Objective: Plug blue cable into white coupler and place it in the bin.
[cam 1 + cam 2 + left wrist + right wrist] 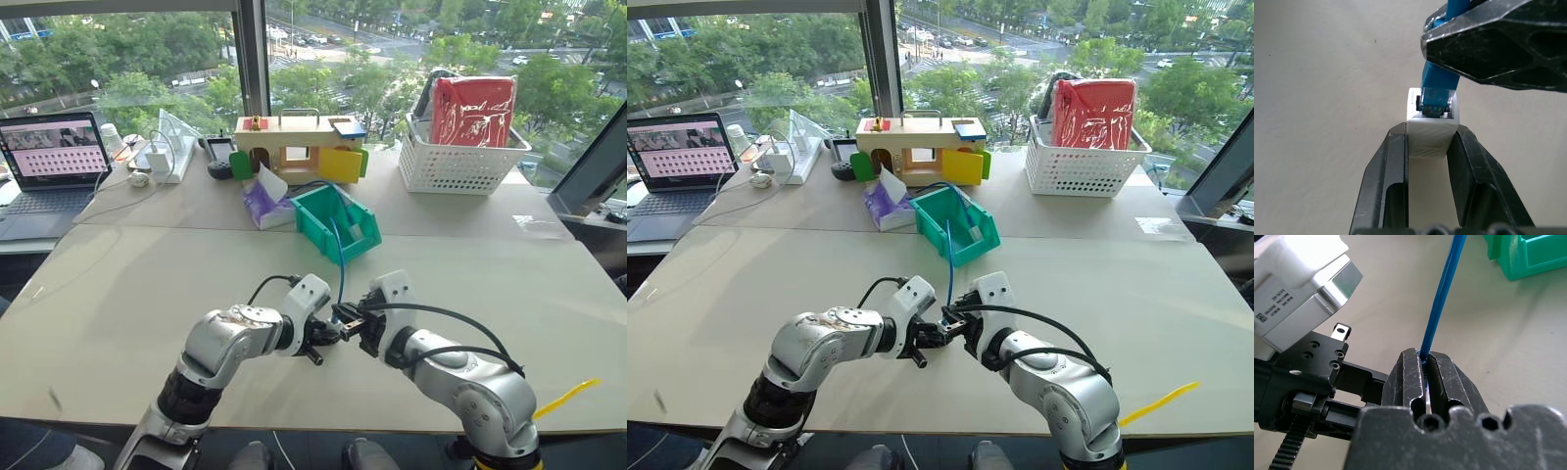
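The two grippers meet above the near middle of the table. In the left wrist view my left gripper [1431, 132] is shut on the white coupler [1433, 142], with its dark socket facing away from the wrist. The blue cable's plug [1437, 85] sits with its tip in the mouth of that socket. My right gripper [1422, 357] is shut on the blue cable [1442, 293] just behind the plug. From the grippers [338, 328] the cable [340, 259] rises and runs back into the teal bin [364, 240], which stands farther back at the table's middle.
A white lattice basket [456, 157] with a red pack stands at the back right. A wooden toy house [294, 147] and a purple tissue pack [265, 204] sit behind the bin. A laptop [49, 162] is at the far left, and a yellow strip [566, 397] lies at the near right edge.
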Robot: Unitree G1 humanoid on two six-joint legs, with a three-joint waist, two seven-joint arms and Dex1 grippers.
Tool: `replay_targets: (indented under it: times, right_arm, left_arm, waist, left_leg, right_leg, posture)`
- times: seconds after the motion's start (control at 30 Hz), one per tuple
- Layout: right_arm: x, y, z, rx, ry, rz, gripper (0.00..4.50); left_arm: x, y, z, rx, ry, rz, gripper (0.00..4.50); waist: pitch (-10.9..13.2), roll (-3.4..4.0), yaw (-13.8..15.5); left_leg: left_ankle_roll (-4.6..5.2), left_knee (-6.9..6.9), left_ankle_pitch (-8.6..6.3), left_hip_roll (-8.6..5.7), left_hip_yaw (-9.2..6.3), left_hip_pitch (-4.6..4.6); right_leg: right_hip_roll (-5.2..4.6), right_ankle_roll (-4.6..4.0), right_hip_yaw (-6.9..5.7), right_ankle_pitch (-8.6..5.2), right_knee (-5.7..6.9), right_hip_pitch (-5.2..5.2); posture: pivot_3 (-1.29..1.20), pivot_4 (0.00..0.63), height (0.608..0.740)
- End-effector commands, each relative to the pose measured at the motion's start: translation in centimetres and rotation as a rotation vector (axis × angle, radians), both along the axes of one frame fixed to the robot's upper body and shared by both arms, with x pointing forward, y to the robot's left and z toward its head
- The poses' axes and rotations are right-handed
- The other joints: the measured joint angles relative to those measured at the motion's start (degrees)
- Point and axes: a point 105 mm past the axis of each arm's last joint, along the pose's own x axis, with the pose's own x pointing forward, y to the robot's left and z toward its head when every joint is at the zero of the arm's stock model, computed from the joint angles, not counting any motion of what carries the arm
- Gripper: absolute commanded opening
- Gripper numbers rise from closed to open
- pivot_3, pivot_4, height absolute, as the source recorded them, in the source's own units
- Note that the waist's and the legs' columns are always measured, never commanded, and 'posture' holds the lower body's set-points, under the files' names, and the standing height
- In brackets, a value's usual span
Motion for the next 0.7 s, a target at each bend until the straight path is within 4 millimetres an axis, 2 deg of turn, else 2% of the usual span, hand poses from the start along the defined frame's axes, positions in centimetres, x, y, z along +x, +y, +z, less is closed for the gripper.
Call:
replay_targets:
  times: [0.03, 0.07, 0.1, 0.3, 0.37, 0.43, 0.53, 0.6, 0.67, 0.7]
  right_arm:
    - [0.6, -0.4, -0.1, 0.056, 0.012, -0.026, 0.0]
    - [1.1, -0.7, 0.9, 0.084, -0.029, -0.043, 0.0]
    - [1.5, -1.0, 1.9, 0.105, -0.064, -0.056, 0.0]
    - [3.6, -3.4, 6.2, 0.098, -0.207, -0.099, 0.0]
    - [4.9, -4.3, 8.2, 0.08, -0.26, -0.099, 0.0]
    - [6.1, -5.0, 10.1, 0.062, -0.309, -0.091, 0.0]
    - [7.7, -5.2, 11.5, 0.027, -0.351, -0.073, 0.0]
    - [10.5, -5.3, 12.8, -0.018, -0.404, -0.082, 0.0]
    - [13.9, -5.0, 14.0, -0.068, -0.454, -0.101, 0.0]
    - [14.8, -4.9, 14.2, -0.085, -0.467, -0.099, 0.0]
  left_arm:
    - [0.3, 0.6, 1.3, 0.002, -0.099, -0.019, 0.63]
    - [0.1, 0.6, 1.4, -0.019, -0.088, -0.029, 0.63]
    - [-0.2, 0.5, 1.4, -0.045, -0.07, -0.038, 1.65]
    - [-0.1, 1.1, 1.1, -0.065, -0.093, -0.023, 3.79]
    - [-0.5, 1.0, 1.4, -0.097, -0.131, -0.056, 4.45]
    - [-1.1, 0.9, 1.9, -0.163, -0.146, -0.089, 4.48]
    - [-2.1, 0.9, 2.5, -0.254, -0.15, -0.135, 4.48]
    - [-2.4, 1.7, 2.9, -0.302, -0.209, -0.137, 4.48]
    - [-1.8, 3.1, 3.4, -0.326, -0.316, -0.064, 4.48]
    - [-1.5, 3.5, 3.5, -0.325, -0.354, -0.034, 4.48]
  waist:
    - [0.0, 0.0, -0.17]
    - [0.01, 0.0, -0.34]
    - [0.02, 0.01, -0.35]
    - [0.05, 0.02, -0.13]
    - [0.05, 0.02, -0.2]
    - [0.1, 0.09, -0.31]
    - [0.11, 0.1, -0.18]
    - [0.13, 0.13, -0.37]
    - [0.19, 0.15, -0.8]
    - [0.2, 0.15, -0.81]
  left_leg:
    - [0.0, 0.0, 0.0, 0.0, -0.01, 0.0]
    - [0.0, 0.0, 0.0, 0.01, -0.01, -0.01]
    - [0.0, -0.01, 0.0, 0.05, -0.02, -0.03]
    - [0.0, 0.0, 0.01, -0.02, 0.01, -0.15]
    - [0.0, -0.01, 0.0, -0.02, 0.06, -0.15]
    - [0.0, -0.02, 0.01, -0.01, 0.14, -0.17]
    - [0.01, -0.02, 0.01, -0.01, 0.19, -0.35]
    - [0.01, -0.02, 0.01, -0.01, 0.21, -0.47]
    - [0.01, -0.02, 0.01, -0.02, 0.36, -0.48]
    - [0.02, -0.02, 0.02, -0.03, 0.4, -0.47]
  right_leg:
    - [0.0, 0.0, 0.0, 0.0, 0.0, -0.01]
    - [0.01, 0.0, 0.0, 0.0, 0.0, -0.04]
    - [0.03, 0.0, 0.02, 0.01, 0.01, -0.08]
    - [-0.02, 0.0, 0.04, 0.1, 0.03, -0.2]
    - [0.0, -0.02, 0.03, 0.11, 0.03, -0.21]
    - [0.0, -0.22, 0.05, 0.22, 0.04, -0.26]
    - [0.01, -0.23, 0.08, 0.23, 0.07, -0.46]
    - [0.03, -0.23, 0.07, 0.22, 0.09, -0.58]
    - [0.02, -0.26, 0.19, 0.27, 0.09, -0.68]
    - [0.02, -0.26, 0.21, 0.28, 0.1, -0.69]
  posture:
    - [0.0, 0.15, 0.737]
    - [0.0, 0.15, 0.737]
    - [0.0, 0.15, 0.737]
    - [0.0, 0.15, 0.737]
    - [0.0, 0.15, 0.737]
    - [0.0, 0.15, 0.737]
    - [0.0, 0.15, 0.737]
    - [0.0, 0.15, 0.737]
    - [0.0, 0.15, 0.737]
    - [0.0, 0.15, 0.737]
